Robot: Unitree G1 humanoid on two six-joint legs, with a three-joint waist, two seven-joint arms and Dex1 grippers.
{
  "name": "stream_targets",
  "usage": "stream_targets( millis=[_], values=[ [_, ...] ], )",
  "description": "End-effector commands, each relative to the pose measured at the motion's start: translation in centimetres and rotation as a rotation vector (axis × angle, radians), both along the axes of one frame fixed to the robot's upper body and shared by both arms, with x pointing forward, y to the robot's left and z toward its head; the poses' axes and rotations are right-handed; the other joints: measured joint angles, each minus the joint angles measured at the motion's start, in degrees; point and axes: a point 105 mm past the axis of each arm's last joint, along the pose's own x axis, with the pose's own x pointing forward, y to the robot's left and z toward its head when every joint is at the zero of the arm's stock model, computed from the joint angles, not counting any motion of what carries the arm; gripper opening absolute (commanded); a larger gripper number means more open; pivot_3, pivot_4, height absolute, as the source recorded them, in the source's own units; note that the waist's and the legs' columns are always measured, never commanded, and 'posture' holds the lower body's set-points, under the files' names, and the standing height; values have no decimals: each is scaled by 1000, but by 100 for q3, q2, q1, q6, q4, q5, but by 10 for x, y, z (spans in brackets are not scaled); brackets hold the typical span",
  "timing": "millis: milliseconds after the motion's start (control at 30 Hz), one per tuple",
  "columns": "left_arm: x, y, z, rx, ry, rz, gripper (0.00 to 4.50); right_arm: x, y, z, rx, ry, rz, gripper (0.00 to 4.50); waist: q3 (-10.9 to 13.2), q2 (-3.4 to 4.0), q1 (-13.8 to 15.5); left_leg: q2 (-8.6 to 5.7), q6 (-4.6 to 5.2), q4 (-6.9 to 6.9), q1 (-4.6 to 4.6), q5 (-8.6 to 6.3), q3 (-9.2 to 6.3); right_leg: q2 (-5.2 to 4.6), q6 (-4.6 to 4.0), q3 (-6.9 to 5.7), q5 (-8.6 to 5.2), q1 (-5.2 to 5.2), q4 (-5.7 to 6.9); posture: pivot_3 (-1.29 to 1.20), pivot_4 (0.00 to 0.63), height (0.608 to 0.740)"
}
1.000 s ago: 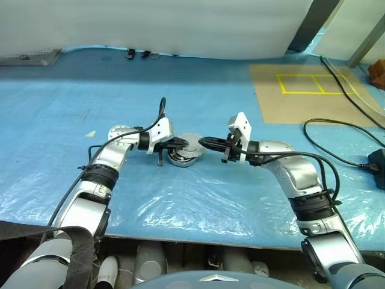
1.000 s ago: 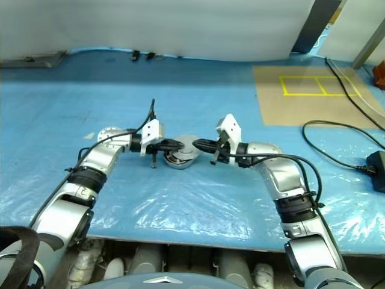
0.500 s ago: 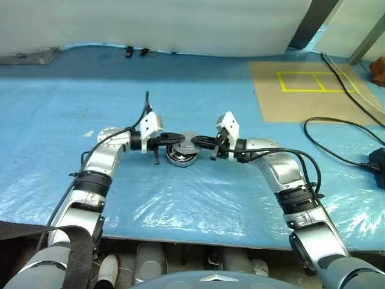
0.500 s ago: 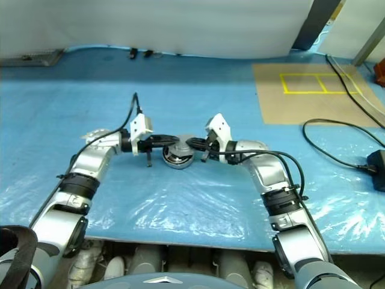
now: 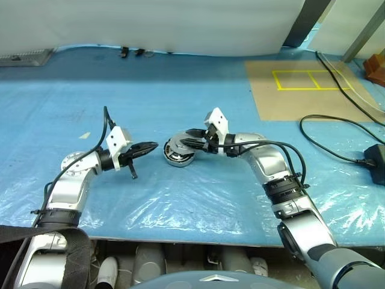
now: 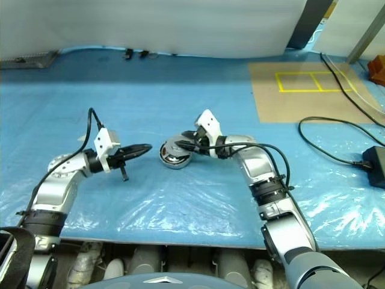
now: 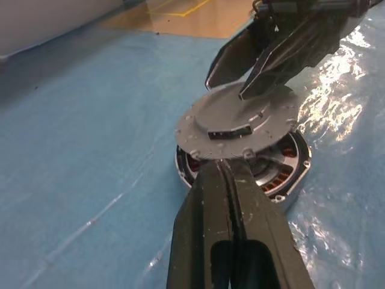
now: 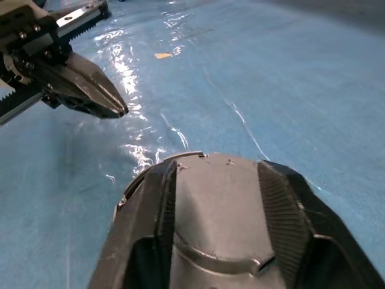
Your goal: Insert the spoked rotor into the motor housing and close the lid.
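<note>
I had the right gripper (image 5: 191, 137) spread over the lid (image 7: 239, 127), which sat off-centre and tilted on the motor housing (image 7: 283, 182) mid-sheet. The left gripper (image 5: 149, 146) hung pinched shut, empty, just beside it. Pressing off-centre could have skidded the housing or jammed the lid askew.

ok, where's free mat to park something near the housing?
Bare mat in front of the housing, toward the mat's near edge, and behind it up to the white wall. The gap between the shut left pincer and the housing is tight. On the right it is crowded: right pincer spread over the lid, then black cable.
</note>
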Motion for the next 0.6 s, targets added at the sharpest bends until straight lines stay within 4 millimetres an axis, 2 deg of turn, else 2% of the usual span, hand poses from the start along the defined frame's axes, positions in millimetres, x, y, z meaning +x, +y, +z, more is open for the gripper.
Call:
stream_targets(
  millis=[33,133,333,600],
  values=[
    [-5,3,18,-57,-62,43,0,1,9,15,20,-47,38,3391,0,0,3,1,0,0,1,0,0,1,0,0,0,0,2,0,150,740],
    [-10,3,15,-89,-51,72,0,2,11,13,9,-36,38,4441,0,0,1,1,1,4,3,0,0,0,-1,0,0,1,4,0,150,740],
    [-19,5,5,-141,-19,125,0,3,12,3,-49,-15,56,4480,0,0,-10,3,1,3,3,1,3,3,-1,5,0,1,5,0,150,740],
    [-22,3,-1,-148,5,134,0,4,15,0,-28,39,48,4480,0,0,-13,3,2,9,12,1,5,3,-3,7,1,1,9,0,150,740]
  ],
)
